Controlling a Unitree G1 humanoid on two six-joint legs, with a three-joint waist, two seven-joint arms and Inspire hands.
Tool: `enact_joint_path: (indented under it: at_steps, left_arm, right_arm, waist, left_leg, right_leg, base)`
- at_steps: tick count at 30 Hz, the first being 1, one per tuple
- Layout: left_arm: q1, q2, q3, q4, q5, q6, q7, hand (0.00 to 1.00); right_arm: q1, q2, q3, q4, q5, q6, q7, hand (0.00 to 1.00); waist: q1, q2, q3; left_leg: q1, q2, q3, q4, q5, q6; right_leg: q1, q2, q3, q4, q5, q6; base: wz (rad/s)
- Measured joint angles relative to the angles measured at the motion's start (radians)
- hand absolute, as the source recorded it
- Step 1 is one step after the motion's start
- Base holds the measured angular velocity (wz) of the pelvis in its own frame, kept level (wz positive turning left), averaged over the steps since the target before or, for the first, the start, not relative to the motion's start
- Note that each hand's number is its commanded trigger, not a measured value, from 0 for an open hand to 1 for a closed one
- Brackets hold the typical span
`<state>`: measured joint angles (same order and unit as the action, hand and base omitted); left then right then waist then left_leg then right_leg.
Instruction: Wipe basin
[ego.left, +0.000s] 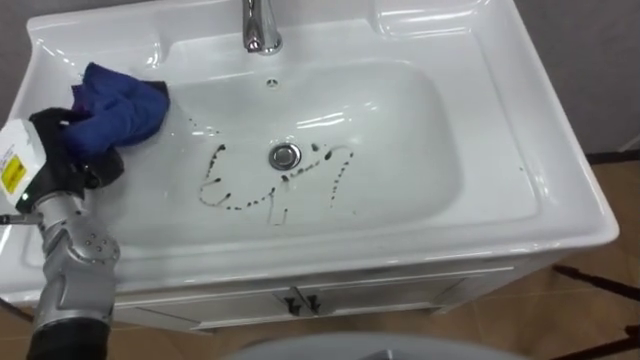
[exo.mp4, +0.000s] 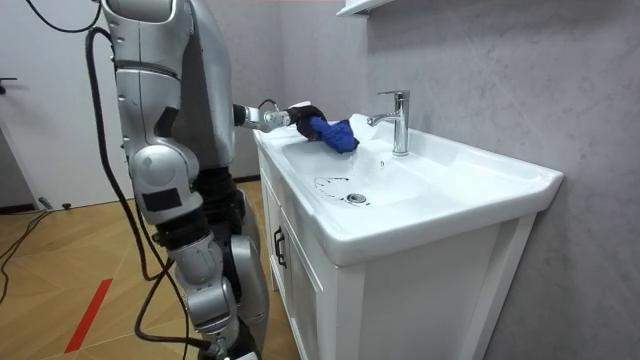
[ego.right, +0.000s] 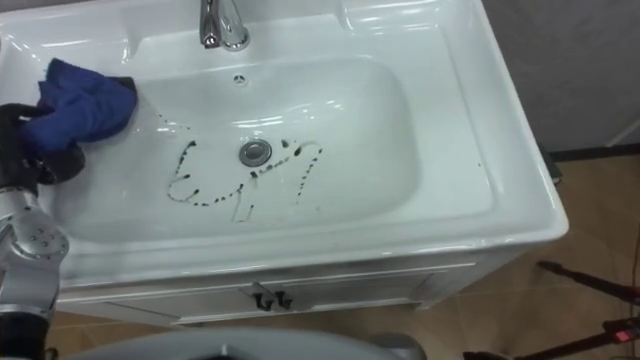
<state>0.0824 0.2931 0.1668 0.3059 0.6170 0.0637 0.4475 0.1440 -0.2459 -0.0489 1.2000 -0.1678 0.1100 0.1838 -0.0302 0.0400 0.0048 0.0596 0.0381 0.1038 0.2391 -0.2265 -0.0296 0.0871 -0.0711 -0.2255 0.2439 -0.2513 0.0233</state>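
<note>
A left robot hand (ego.left: 85, 160), black, is seen clamped on a crumpled blue cloth (ego.left: 120, 105) at the left edge of a white basin (ego.left: 400, 130), near its back left corner, with the cloth draped over the rim into the bowl. The dirt to be wiped, a band of dark marks (ego.left: 235, 205), lies to the right of the cloth and nearer the front edge, at the bottom of the bowl around the drain (ego.left: 285, 155). The band's long axis runs from left to right, so a sweep across and down is judged to be called for. The glossy basin is sunk into a white bench (ego.left: 560, 190) with a chrome tap (ego.left: 260, 25) at the back edge. The robot is shown standing before the cabinet (exo.mp4: 300, 290), on a wooden floor (exo.mp4: 60, 250) by a grey wall (exo.mp4: 480, 70).
</note>
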Motion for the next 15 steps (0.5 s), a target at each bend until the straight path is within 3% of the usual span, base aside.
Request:
enact_joint_path:
  at_steps: [5,9,11,15]
  left_arm:
    - [0.000,-0.010,-0.056,-0.045,0.096,-0.017,-0.008,1.00]
    - [-0.001,-0.014,-0.072,-0.117,0.095,-0.042,-0.018,1.00]
    - [-0.001,-0.014,-0.073,-0.146,0.095,-0.070,-0.018,1.00]
    - [-0.001,-0.016,-0.074,-0.149,0.095,-0.091,-0.018,1.00]
  right_arm:
    - [-0.009,0.000,0.028,0.003,-0.027,-0.030,-0.008,0.00]
    - [-0.008,0.004,0.059,0.002,-0.034,-0.047,-0.021,0.00]
    - [-0.006,0.005,0.067,0.002,-0.035,-0.049,-0.020,0.00]
    - [-0.003,0.005,0.067,0.003,-0.035,-0.053,-0.020,0.00]
  waist:
    - [-0.015,-0.003,0.0019]
    - [-0.018,-0.016,0.0098]
    - [-0.018,-0.022,0.0087]
    - [-0.019,-0.023,0.0082]
  left_leg:
    - [-0.012,0.002,0.000,0.005,0.000,0.000]
    - [-0.020,0.002,0.000,0.011,0.000,0.000]
    - [-0.031,0.001,0.000,0.021,0.000,0.000]
    - [-0.032,0.002,0.000,0.021,0.000,0.000]
  right_leg:
    - [-0.009,0.000,0.001,0.014,0.000,0.000]
    - [-0.020,-0.001,0.002,0.015,0.000,-0.001]
    - [-0.021,-0.001,0.002,0.015,0.000,-0.001]
    - [-0.031,-0.001,0.004,0.016,0.000,-0.002]
  base:
    - [0.00]
    - [0.00]
    - [0.00]
    - [0.00]
